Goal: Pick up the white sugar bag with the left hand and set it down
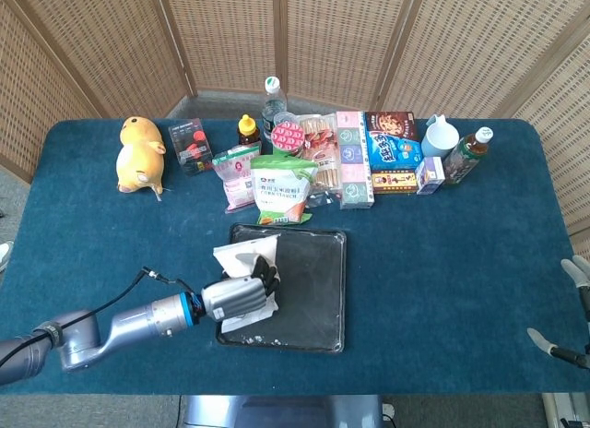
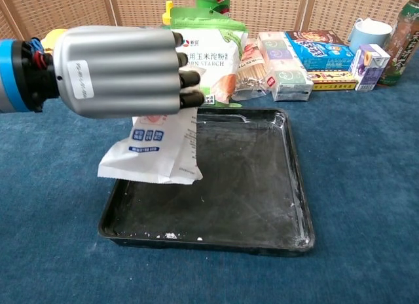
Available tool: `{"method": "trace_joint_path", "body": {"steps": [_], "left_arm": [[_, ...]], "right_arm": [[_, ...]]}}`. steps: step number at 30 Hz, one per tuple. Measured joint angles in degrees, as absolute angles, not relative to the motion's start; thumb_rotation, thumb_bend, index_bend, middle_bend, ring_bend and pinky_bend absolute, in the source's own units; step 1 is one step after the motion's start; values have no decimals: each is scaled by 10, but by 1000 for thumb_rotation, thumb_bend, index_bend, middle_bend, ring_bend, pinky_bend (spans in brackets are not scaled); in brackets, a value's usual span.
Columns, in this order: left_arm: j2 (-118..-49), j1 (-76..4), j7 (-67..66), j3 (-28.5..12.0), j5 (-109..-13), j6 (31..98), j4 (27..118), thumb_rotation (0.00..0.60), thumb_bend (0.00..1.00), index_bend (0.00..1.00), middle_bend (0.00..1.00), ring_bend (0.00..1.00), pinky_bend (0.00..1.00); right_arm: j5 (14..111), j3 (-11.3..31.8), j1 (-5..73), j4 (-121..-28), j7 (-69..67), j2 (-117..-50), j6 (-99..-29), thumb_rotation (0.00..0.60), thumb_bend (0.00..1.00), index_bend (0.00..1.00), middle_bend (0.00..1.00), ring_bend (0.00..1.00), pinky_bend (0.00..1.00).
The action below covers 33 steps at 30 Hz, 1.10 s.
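Observation:
My left hand (image 1: 241, 297) (image 2: 121, 69) grips the white sugar bag (image 1: 241, 260) (image 2: 157, 150) from the side and holds it over the left part of the black baking tray (image 1: 313, 280) (image 2: 262, 186). The bag hangs tilted below the silver fingers, with its blue print facing the chest camera. Its lower edge is near the tray's left rim; whether it touches the tray I cannot tell. At the right edge of the head view only part of my right hand (image 1: 572, 308) shows, its fingers apart with nothing in them.
Along the far side of the blue table stand a corn starch pouch (image 1: 279, 190) (image 2: 208, 58), a pink packet (image 1: 237, 174), snack boxes (image 1: 392, 151) (image 2: 314, 52), bottles (image 1: 468, 154) and a yellow plush toy (image 1: 138, 156).

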<state>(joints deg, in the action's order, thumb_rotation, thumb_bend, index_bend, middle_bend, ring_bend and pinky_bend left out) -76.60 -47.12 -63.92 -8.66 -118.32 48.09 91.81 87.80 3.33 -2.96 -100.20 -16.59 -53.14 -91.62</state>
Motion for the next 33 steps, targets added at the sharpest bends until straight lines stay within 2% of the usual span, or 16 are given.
{"method": "trace_joint_path", "body": {"steps": [8,11,20,26,33], "left_arm": [[-764,-461,-697,-93,-1162,469,928,600,469,871,765,672,681],[-763,-452,-699,-95,-1153,478,928,600,505,871,804,707,719],[-768,-417,-684,-95,-1112,526,922,600,502,871,807,709,758],[-792,-367,-534,-99,-1041,616,914,600,501,871,808,709,768],[-826,-301,-254,-106,-921,690,872,600,463,871,808,709,760]], "right_arm": [[878,34,-29,-1002,-167,-531,-916,600,37,0,0,11,0],[880,33,-30,-1003,-165,-532,-917,600,36,0,0,11,0],[880,32,-30,-1003,-164,-531,-918,600,37,0,0,11,0],[877,33,-29,-1001,-163,-532,-915,600,37,0,0,12,0],[881,31,-27,-1006,-144,-537,-913,600,37,0,0,12,0]]}}
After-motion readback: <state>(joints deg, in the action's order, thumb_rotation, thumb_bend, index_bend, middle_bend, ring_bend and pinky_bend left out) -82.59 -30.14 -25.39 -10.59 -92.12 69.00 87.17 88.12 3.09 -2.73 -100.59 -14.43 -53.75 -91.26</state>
